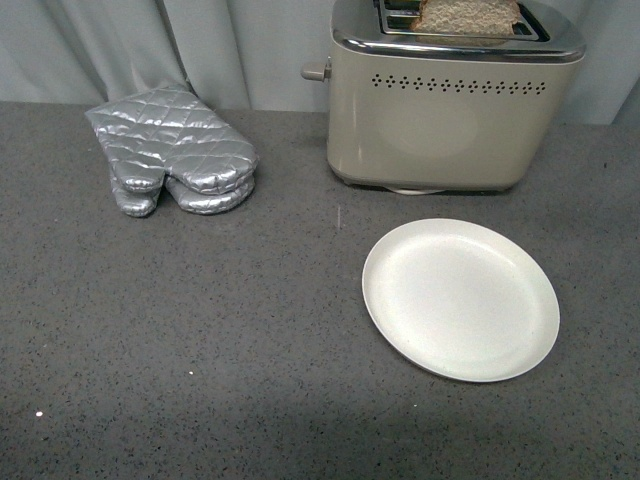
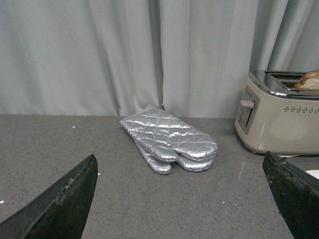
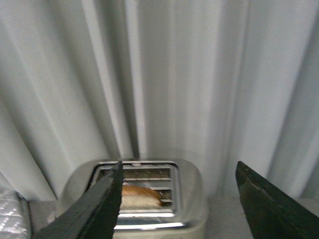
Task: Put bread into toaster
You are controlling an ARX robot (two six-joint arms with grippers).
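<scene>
The beige toaster (image 1: 450, 110) stands at the back right of the counter. The slice of bread (image 1: 468, 17) stands upright in one of its two slots, its brown top poking above the chrome. Neither arm shows in the front view. In the right wrist view my right gripper (image 3: 179, 206) is partly open and closing above the toaster (image 3: 192, 191), well clear of the bread (image 3: 139, 196) in the slot, with nothing between its fingers. My left gripper (image 2: 179, 199) is open and empty low over the counter. From there the toaster (image 2: 279, 124) and the bread (image 2: 310, 80) lie off to one side.
A round white plate (image 1: 460, 298) lies bare on the grey counter in front of the toaster. A pair of silver quilted oven mitts (image 1: 175, 150) lies at the back left, directly ahead of the left gripper (image 2: 169, 139). A grey curtain hangs behind the counter.
</scene>
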